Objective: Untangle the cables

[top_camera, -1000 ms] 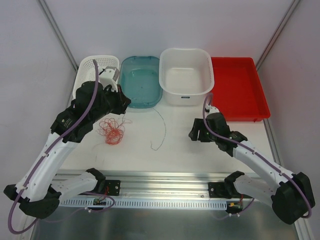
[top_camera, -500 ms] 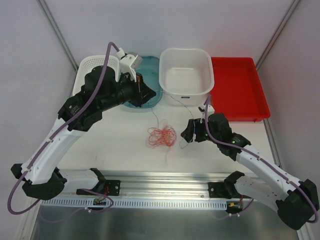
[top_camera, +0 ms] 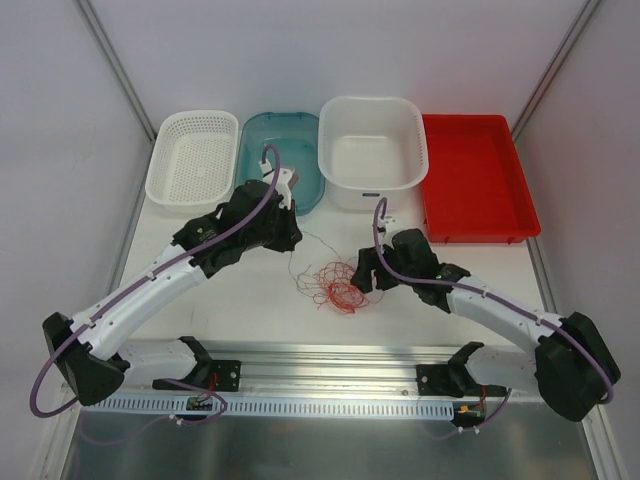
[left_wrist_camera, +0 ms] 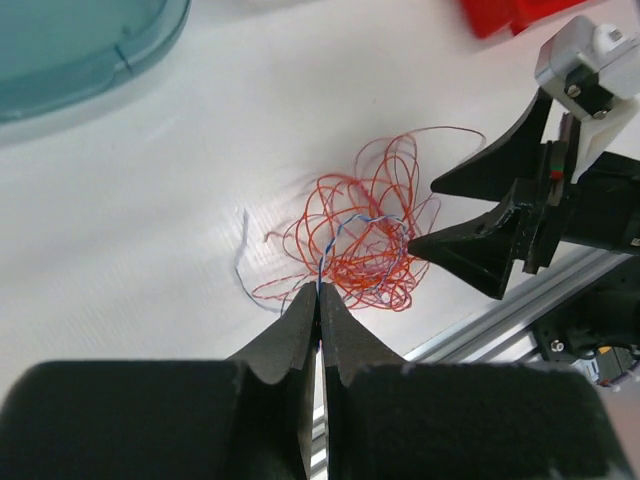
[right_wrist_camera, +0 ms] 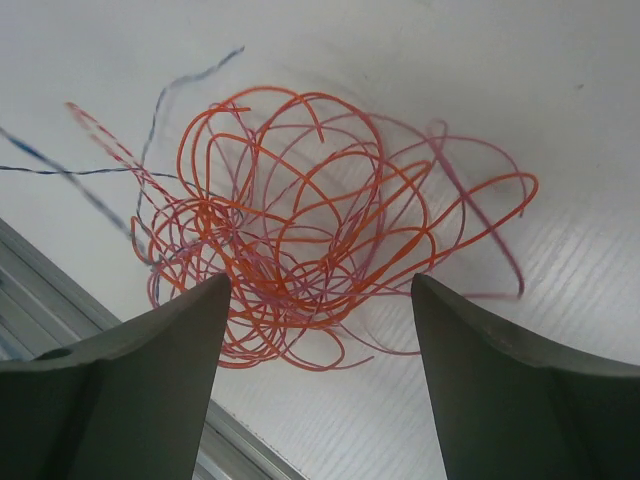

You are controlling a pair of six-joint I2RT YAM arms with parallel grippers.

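The cables point(top_camera: 337, 283) lie as a loose red-orange tangle on the white table, with a few pale and blue-flecked strands running through it. In the left wrist view my left gripper point(left_wrist_camera: 320, 292) is shut on a thin blue-white strand that leads up into the tangle point(left_wrist_camera: 362, 243). From above, that gripper point(top_camera: 293, 243) sits just left of the tangle, behind it. My right gripper point(top_camera: 363, 272) stands open at the tangle's right edge. Its two fingers straddle the near side of the cables point(right_wrist_camera: 300, 235), and nothing is pinched between them point(right_wrist_camera: 320, 282). The left wrist view shows its open jaws too point(left_wrist_camera: 422, 214).
Along the back stand a white mesh basket point(top_camera: 192, 160), a teal bin point(top_camera: 283, 165), a white tub point(top_camera: 372, 186) and a red tray point(top_camera: 480, 180). An aluminium rail point(top_camera: 330, 365) runs along the table's near edge, close to the tangle.
My left arm swung from the back left down toward the centre, dragging the tangle rightward by one strand. My right gripper opened wider and moved left up to the tangle.
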